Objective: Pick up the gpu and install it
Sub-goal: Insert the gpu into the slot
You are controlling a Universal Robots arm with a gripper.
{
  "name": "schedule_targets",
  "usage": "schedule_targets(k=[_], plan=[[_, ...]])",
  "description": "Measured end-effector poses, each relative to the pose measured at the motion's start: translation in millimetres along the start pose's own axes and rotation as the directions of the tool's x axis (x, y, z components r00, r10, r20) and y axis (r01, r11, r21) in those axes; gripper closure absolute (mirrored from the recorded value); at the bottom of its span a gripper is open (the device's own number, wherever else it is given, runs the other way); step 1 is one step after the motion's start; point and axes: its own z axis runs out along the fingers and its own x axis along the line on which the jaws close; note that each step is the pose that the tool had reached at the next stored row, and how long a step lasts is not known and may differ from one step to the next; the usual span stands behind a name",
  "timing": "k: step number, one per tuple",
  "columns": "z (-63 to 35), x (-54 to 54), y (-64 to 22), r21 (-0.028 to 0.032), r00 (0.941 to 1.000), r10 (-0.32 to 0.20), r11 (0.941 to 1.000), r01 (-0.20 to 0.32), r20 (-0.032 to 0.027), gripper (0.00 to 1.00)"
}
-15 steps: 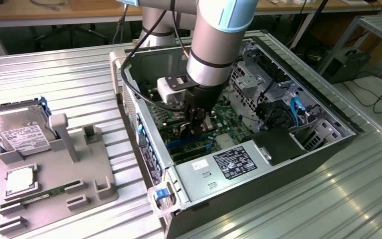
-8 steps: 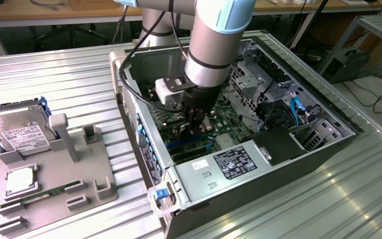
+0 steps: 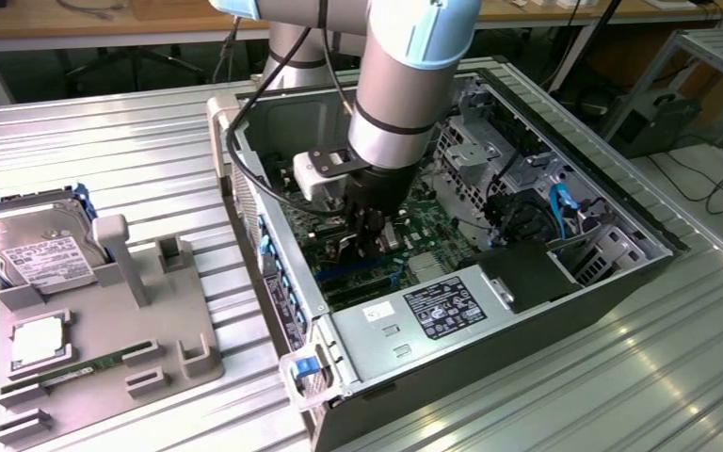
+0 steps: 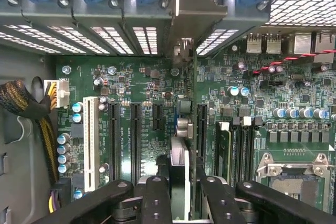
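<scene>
While our gripper (image 4: 181, 192) clamps the gpu (image 4: 180, 145) edge-on above the motherboard (image 4: 136, 87) slots, we risk missing the slot if the bracket snags the case (image 3: 512, 311) rear

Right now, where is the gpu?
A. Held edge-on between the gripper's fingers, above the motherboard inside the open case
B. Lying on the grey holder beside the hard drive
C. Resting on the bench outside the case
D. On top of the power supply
A. In the wrist view the gpu stands edge-on in the gripper over the motherboard slots; the exterior view shows the gripper down inside the open case.
</scene>
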Motion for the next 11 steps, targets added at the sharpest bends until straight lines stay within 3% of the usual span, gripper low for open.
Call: schedule_targets(k=[9, 11], plan=[[-5.5, -0.3, 0.0, 0.0005, 1.0000, 0.000, 1.0000, 0.000, 0.0010, 0.73], [-11.2, -0.4, 0.2, 0.0002, 1.0000, 0.000, 1.0000, 0.000, 0.0005, 0.73]])
